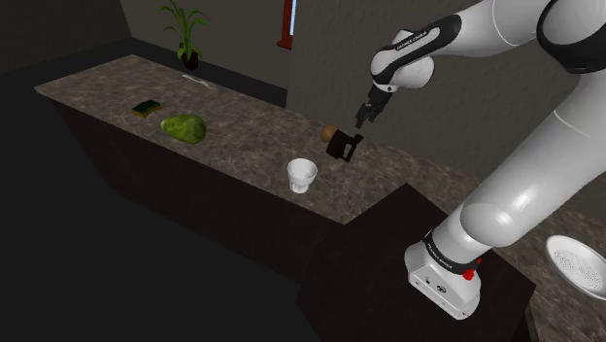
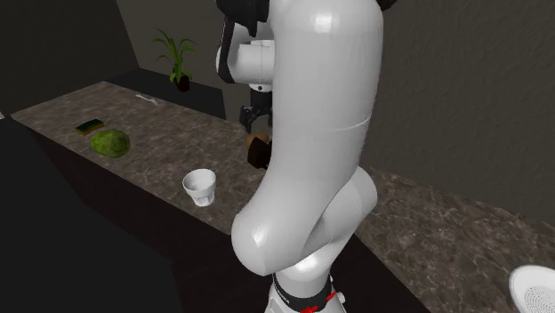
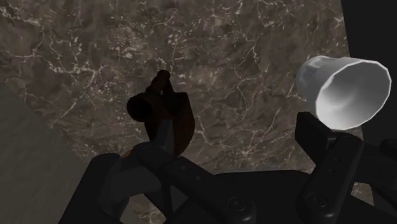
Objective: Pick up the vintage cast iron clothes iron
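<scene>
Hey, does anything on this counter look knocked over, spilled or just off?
Nothing looks spilled or broken. The white cup stands upright, though close to the counter's front edge. The dark iron sits on the counter beneath the open gripper, nearer one finger than the other in the wrist view.

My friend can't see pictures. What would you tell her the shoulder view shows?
A white robot arm holds its open black gripper just above a dark clothes iron on a brown speckled counter. A white cup stands near the counter's front edge. A green lump and a potted plant sit toward the view's left.
</scene>
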Tool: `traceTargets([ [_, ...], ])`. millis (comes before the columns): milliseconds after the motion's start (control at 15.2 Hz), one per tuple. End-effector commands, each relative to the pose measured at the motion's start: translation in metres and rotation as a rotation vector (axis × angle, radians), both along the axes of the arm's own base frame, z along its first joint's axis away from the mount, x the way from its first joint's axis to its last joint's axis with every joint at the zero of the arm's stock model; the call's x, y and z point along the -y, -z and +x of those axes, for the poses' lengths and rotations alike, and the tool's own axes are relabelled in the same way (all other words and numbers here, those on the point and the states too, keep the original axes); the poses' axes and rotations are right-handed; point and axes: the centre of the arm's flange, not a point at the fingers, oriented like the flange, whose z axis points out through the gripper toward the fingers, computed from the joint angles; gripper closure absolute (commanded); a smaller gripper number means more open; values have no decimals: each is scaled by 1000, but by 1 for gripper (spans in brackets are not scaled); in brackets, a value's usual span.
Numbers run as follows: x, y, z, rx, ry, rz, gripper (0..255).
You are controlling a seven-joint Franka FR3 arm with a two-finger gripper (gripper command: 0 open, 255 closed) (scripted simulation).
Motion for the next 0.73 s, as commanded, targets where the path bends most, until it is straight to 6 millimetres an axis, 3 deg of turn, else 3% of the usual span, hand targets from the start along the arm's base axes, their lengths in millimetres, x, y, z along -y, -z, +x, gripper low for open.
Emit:
traceTargets([
  [0, 11, 20, 14, 7, 4, 7, 0],
  [660, 65, 121, 81, 36, 23, 43, 0],
])
